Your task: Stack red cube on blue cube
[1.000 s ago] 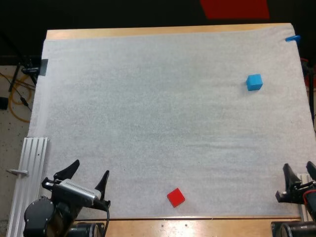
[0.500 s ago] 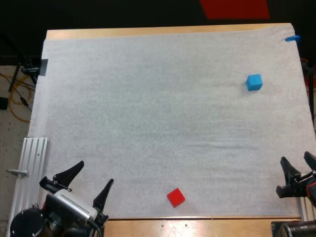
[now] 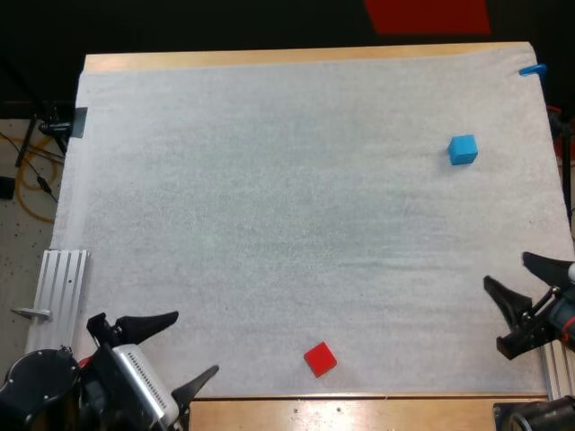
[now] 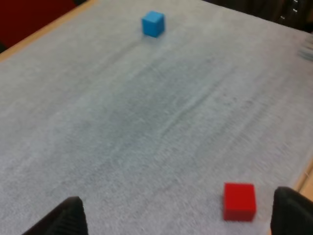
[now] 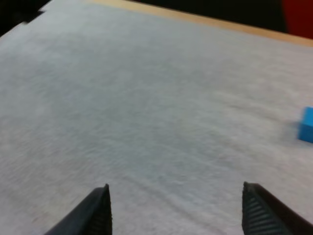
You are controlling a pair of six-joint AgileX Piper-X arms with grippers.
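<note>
A: Which step is this?

B: The opening one, I'd say: the reach for the pick-up. The wooden worktop (image 3: 269,56) carries the white mat (image 3: 269,206), and nothing on it is stacked or held.

A: And the arms?

B: The left end effector (image 3: 195,342) is at the mat's near left corner, fingers spread wide with nothing between them. The right end effector (image 3: 505,269) is at the near right edge, also spread and empty.

A: Where are the cubes?

B: The red cube (image 3: 320,359) lies on the mat close to the near edge, about mid-width, turned corner-on. It is nearer the left arm, and in the left wrist view it lies ahead of the fingers, close to one of them. The blue cube (image 3: 463,149) sits toward the far right, well apart from the red one, with its top bare.

A: What does the next move call for?

B: Probably the left arm swings over the red cube, turns to meet its flat faces, lowers and closes. After that comes a long carry across to the blue cube.
</note>
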